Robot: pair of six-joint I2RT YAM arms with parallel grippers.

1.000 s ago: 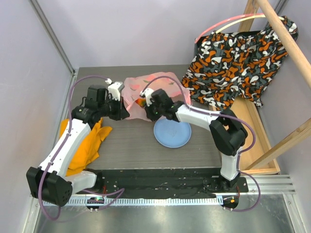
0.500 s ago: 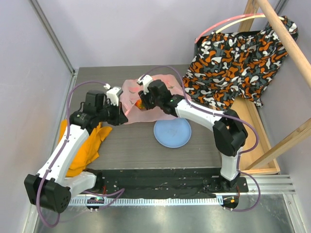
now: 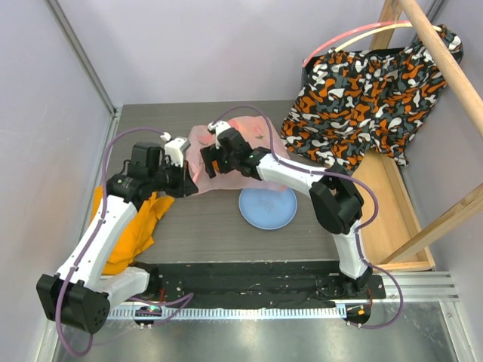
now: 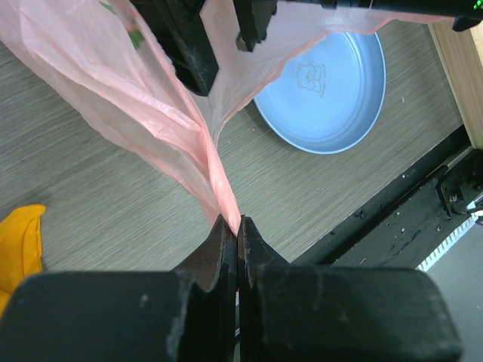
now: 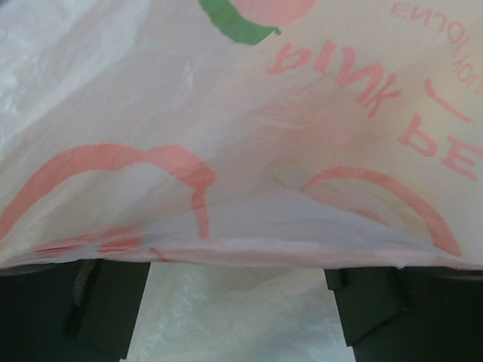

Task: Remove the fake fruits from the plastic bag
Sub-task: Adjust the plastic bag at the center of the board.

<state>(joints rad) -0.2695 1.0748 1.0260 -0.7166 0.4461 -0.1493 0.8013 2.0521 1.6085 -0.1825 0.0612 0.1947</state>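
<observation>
The pink plastic bag (image 3: 240, 151) lies crumpled at the back middle of the table. My left gripper (image 3: 186, 179) is shut on its near-left edge, and the left wrist view shows a twisted pink strand (image 4: 225, 197) pinched between the closed jaws, pulled taut. My right gripper (image 3: 210, 160) is pushed into the bag's left side with its fingers wide apart. In the right wrist view, printed bag film (image 5: 249, 151) fills the frame above the spread fingers (image 5: 106, 309). Something orange, likely a fake fruit, shows between the right gripper's fingers in the top view; the bag and the right gripper hide whatever else is inside.
A light-blue plate (image 3: 268, 208) sits just in front of the bag, also seen as the plate (image 4: 332, 90) in the left wrist view. An orange cloth (image 3: 134, 226) lies at the left under the left arm. Patterned fabric (image 3: 370, 87) hangs on a wooden frame (image 3: 392, 196) at the right.
My right gripper has moved left and deeper into the bag, and its fingers have spread from nearly shut to wide open. The left gripper keeps its hold and has shifted slightly toward the front.
</observation>
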